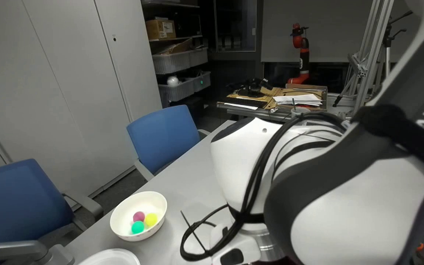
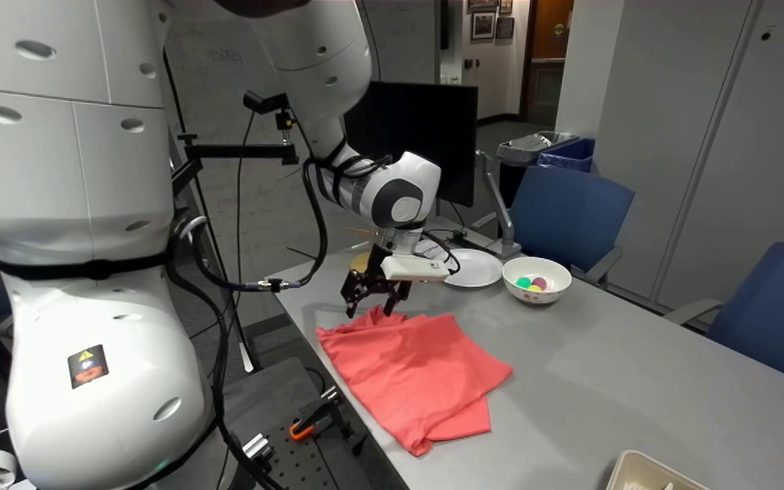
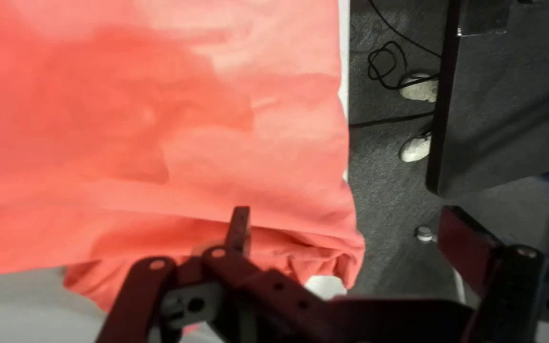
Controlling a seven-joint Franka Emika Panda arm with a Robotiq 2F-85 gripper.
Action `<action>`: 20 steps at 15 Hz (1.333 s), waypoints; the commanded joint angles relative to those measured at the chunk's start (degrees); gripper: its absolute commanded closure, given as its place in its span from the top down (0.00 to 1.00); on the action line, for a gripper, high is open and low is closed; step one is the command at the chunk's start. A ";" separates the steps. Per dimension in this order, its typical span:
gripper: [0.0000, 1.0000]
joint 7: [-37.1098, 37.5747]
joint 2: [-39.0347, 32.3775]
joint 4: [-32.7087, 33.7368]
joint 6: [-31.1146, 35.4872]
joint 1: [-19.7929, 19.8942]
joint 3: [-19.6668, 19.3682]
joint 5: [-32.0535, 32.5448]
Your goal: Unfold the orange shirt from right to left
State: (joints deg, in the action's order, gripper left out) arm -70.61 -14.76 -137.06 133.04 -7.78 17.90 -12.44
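The orange shirt lies folded and wrinkled on the grey table, along the edge closest to the robot base. In the wrist view the shirt fills the upper left, with a loose fold and a bunched corner at the table edge. My gripper is open over the shirt's far end, by its bunched corner. In the wrist view the gripper has its fingers wide apart with nothing between them; one finger is over the shirt, the other past the table edge over the floor. Contact with the cloth cannot be told.
A white bowl with colored balls and a white plate stand beyond the shirt; the bowl also shows in an exterior view. A beige tray is at the front. A monitor stands at the back. Blue chairs line the table.
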 commanded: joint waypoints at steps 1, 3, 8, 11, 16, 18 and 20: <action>1.00 9.49 -2.68 0.39 6.14 -0.64 -2.92 1.46; 1.00 15.27 -4.18 -0.06 11.17 -1.02 -3.72 2.47; 1.00 29.86 -8.72 -0.50 21.87 -2.40 -5.43 10.92; 1.00 37.24 -11.37 -0.16 24.45 -2.58 -7.14 16.91; 1.00 45.58 -15.24 1.31 26.53 -1.77 -8.95 22.57; 1.00 47.91 -16.65 1.97 26.91 -1.76 -9.51 23.43; 1.00 49.87 -18.23 2.85 27.04 -1.76 -9.90 23.70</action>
State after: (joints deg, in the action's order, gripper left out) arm -24.59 -30.06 -136.21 158.71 -9.15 8.98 9.21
